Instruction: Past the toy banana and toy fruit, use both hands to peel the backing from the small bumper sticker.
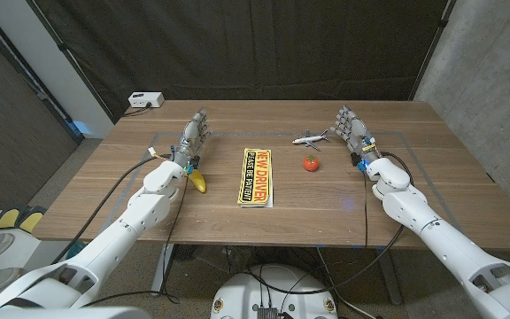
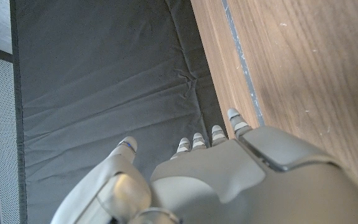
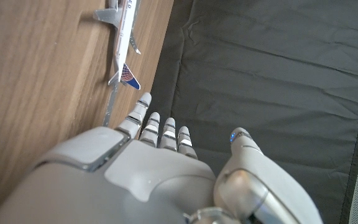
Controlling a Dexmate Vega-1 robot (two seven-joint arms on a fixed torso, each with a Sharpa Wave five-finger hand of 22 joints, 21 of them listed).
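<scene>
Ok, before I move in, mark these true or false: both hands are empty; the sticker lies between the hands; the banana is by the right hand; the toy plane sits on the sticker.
1. Both the left hand and right hand hold nothing: true.
2. The bumper sticker lies between the hands: true.
3. The toy banana is by the right hand: false, it lies beside the left arm.
4. The toy plane sits on the sticker: false, it rests on the table, near the right hand.

Both arms are reaching in from the near corners, stretched forward. Left hand [image 1: 195, 135] is standing on edge, fingers [image 2: 219, 132] straight, holding nothing. Right hand [image 1: 352, 129] is mirroring it, fingers [image 3: 167, 132] extended, empty.
</scene>
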